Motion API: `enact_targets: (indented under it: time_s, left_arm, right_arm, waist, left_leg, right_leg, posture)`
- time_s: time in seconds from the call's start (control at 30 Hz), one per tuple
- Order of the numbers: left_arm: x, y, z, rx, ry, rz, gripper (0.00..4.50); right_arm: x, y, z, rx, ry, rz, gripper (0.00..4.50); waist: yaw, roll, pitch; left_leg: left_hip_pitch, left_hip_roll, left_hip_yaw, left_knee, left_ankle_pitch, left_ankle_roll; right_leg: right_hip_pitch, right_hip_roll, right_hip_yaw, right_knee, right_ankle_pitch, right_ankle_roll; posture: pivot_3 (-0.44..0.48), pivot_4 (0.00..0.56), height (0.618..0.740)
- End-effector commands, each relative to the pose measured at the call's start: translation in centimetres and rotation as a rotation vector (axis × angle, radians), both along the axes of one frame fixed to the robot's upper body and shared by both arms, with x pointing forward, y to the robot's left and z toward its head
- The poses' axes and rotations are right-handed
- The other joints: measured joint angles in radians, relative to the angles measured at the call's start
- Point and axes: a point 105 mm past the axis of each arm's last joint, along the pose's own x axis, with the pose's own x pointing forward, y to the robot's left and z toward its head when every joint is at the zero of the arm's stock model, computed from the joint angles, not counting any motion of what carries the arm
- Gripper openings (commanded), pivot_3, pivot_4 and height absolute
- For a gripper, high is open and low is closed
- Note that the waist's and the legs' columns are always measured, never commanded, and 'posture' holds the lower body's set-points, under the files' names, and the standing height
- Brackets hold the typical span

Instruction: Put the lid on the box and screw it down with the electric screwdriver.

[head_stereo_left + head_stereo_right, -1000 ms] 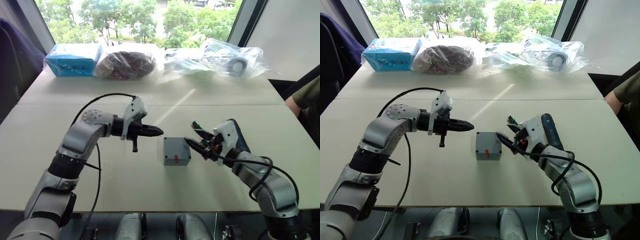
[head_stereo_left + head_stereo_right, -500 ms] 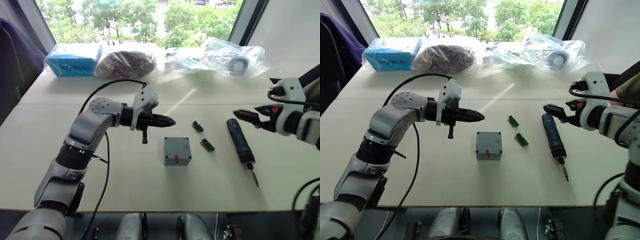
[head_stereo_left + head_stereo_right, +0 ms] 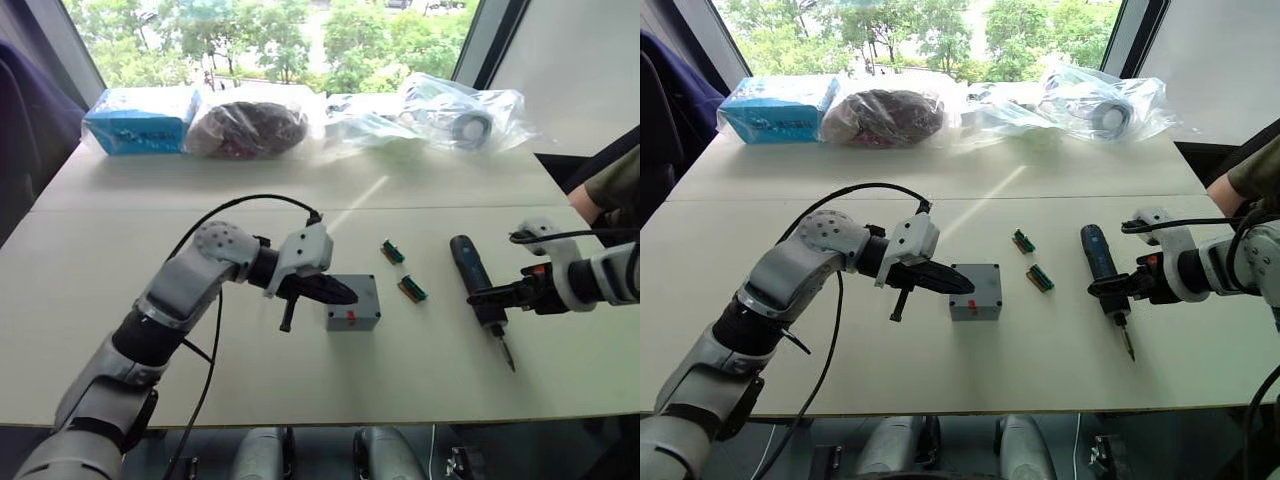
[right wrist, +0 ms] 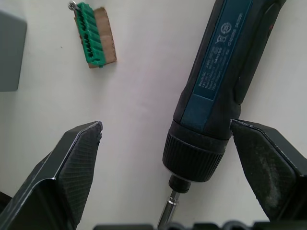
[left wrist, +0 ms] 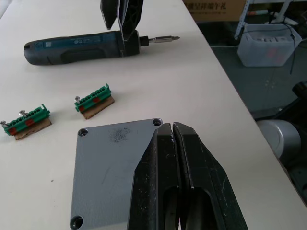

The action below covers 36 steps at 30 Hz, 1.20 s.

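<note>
Now closing the right gripper (image 4: 168, 158), fingers (image 4: 72, 163) spread wide astride the electric screwdriver (image 3: 1100, 268) lying on the surface (image 3: 1040, 350) right of the box (image 3: 975, 291), lid (image 5: 112, 167) already seated, best squarely around the collar, left gripper (image 5: 172, 143) clenched empty over the lid, hovering.

left gripper (image 5: 172, 143) fingers together, right gripper (image 4: 168, 158) fingers spread wide
</note>
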Motion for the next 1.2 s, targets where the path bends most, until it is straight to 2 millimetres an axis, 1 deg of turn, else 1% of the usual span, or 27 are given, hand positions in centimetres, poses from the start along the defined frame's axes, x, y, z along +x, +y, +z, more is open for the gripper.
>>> enact_targets:
  time_s: [0.03,0.1,0.23,0.43,0.57,0.6,0.7,0.73,0.8,0.87,0.93,1.03,1.1,1.13,1.17,1.2]
  left_arm:
    - [-0.6,-0.1,1.5,-0.044,-0.047,-0.004,0.00]
    - [-0.7,0.0,1.6,-0.049,-0.051,0.008,0.00]
    - [-0.5,0.0,1.6,-0.059,-0.049,0.037,0.00]
    - [0.0,0.0,1.8,-0.078,-0.047,0.073,0.00]
    - [0.2,-0.1,1.8,-0.084,-0.046,0.083,0.00]
    - [0.2,-0.1,1.8,-0.084,-0.046,0.084,0.00]
    - [0.5,0.0,1.8,-0.090,-0.051,0.108,0.00]
    - [0.6,0.0,1.8,-0.092,-0.049,0.111,0.00]
    - [0.8,0.1,1.6,-0.096,-0.044,0.124,0.00]
    - [1.0,0.3,1.5,-0.095,-0.041,0.139,0.00]
    - [1.6,0.6,1.5,-0.099,-0.038,0.163,0.00]
    - [3.0,1.6,1.8,-0.120,-0.026,0.215,0.00]
    - [3.9,1.8,2.1,-0.155,-0.008,0.246,0.00]
    - [4.4,1.7,2.3,-0.175,0.000,0.263,0.00]
    - [4.7,1.5,2.3,-0.185,0.008,0.272,0.00]
    - [4.9,1.5,2.3,-0.189,0.013,0.277,0.00]
  right_arm:
    - [0.9,-0.9,-0.5,-0.025,-0.003,-0.015,4.47]
    - [1.5,-1.4,-1.1,-0.072,-0.007,-0.004,4.47]
    - [1.9,-1.3,-1.7,-0.062,0.011,0.008,4.47]
    - [2.6,-1.5,-3.1,-0.083,0.031,0.031,4.47]
    - [2.9,-1.7,-3.7,-0.111,0.051,0.060,3.48]
    - [2.9,-1.8,-3.7,-0.118,0.056,0.064,3.08]
    - [2.0,-1.2,-4.1,-0.133,0.092,0.136,2.02]
    - [1.9,-1.1,-4.2,-0.132,0.099,0.142,1.87]
    - [2.0,-1.2,-4.4,-0.136,0.100,0.127,1.84]
    - [2.6,-1.6,-4.0,-0.134,0.071,0.086,1.84]
    - [3.7,-2.1,-3.0,-0.156,0.004,0.068,1.84]
    - [6.2,-1.9,1.2,-0.100,-0.177,0.015,1.84]
    - [7.6,-1.5,4.3,-0.039,-0.329,-0.008,1.84]
    - [8.9,-0.5,7.4,0.044,-0.521,-0.006,1.84]
    - [9.7,0.3,10.6,0.138,-0.704,-0.021,1.84]
    - [9.9,0.7,12.6,0.205,-0.823,-0.043,1.84]
  waist:
    - [0.000,0.000,0.000]
    - [-0.003,0.000,0.000]
    - [-0.002,0.000,0.000]
    - [0.000,0.000,0.000]
    - [-0.002,0.000,0.000]
    - [-0.002,0.000,0.000]
    - [-0.001,0.000,0.000]
    - [0.000,0.000,0.000]
    - [0.001,0.000,0.000]
    - [0.001,0.000,0.000]
    - [0.001,0.000,0.000]
    - [-0.012,0.000,0.000]
    - [-0.017,0.004,0.003]
    - [-0.018,0.005,0.004]
    - [-0.018,0.005,0.004]
    - [-0.019,0.005,0.004]
  left_leg:
    - [0.000,0.000,0.000,0.000,0.000,0.000]
    - [0.000,0.000,0.000,0.000,0.000,0.000]
    - [0.000,0.000,0.001,0.000,0.000,0.000]
    - [0.000,0.001,0.001,0.000,0.000,0.000]
    - [0.000,0.000,0.002,0.002,0.000,0.000]
    - [0.000,0.000,0.002,0.002,0.000,0.000]
    - [0.000,0.000,0.002,0.002,0.000,0.000]
    - [0.000,0.001,0.002,0.002,0.000,0.000]
    - [0.000,0.001,0.001,0.001,0.000,0.000]
    - [0.000,0.001,0.001,0.001,0.000,0.000]
    - [0.000,0.001,0.002,0.001,0.000,0.000]
    - [0.000,0.001,0.002,0.002,0.001,-0.001]
    - [0.000,0.001,0.004,0.002,0.001,-0.002]
    - [0.000,0.000,0.004,0.002,0.001,-0.002]
    - [0.000,0.000,0.005,0.002,0.001,-0.002]
    - [-0.001,0.001,0.005,0.002,0.001,-0.002]
  right_leg:
    - [0.000,0.000,0.000,0.000,0.000,0.000]
    - [0.000,0.000,0.000,0.000,0.000,0.000]
    - [-0.001,0.001,0.001,0.001,0.000,0.000]
    - [-0.001,0.002,0.000,0.001,0.000,0.000]
    - [-0.001,0.002,0.001,0.001,0.001,0.002]
    - [-0.001,0.002,0.001,0.001,0.001,0.002]
    - [-0.001,0.002,0.001,0.001,0.001,0.002]
    - [-0.001,0.002,0.001,0.001,0.001,0.002]
    - [-0.001,0.003,0.001,0.001,0.001,0.002]
    - [-0.001,0.003,0.001,0.001,0.001,0.002]
    - [-0.001,0.003,0.001,0.001,0.001,0.002]
    - [-0.001,0.002,0.001,0.001,0.002,0.001]
    - [-0.002,0.002,0.003,0.001,0.003,0.003]
    - [-0.003,0.002,0.003,0.002,0.003,0.003]
    - [-0.004,0.002,0.003,0.002,0.004,0.004]
    - [-0.005,0.003,0.003,0.003,0.004,0.004]
  posture:
    - [0.000,0.150,0.740]
    - [0.000,0.150,0.740]
    - [0.000,0.150,0.740]
    - [0.000,0.150,0.740]
    - [0.000,0.150,0.740]
    - [0.000,0.150,0.740]
    - [0.000,0.150,0.740]
    - [0.000,0.150,0.740]
    - [0.000,0.150,0.740]
    - [0.000,0.150,0.740]
    - [0.000,0.150,0.740]
    - [0.000,0.150,0.740]
    - [0.000,0.150,0.740]
    - [0.000,0.150,0.740]
    - [0.000,0.150,0.740]
    - [0.000,0.150,0.740]
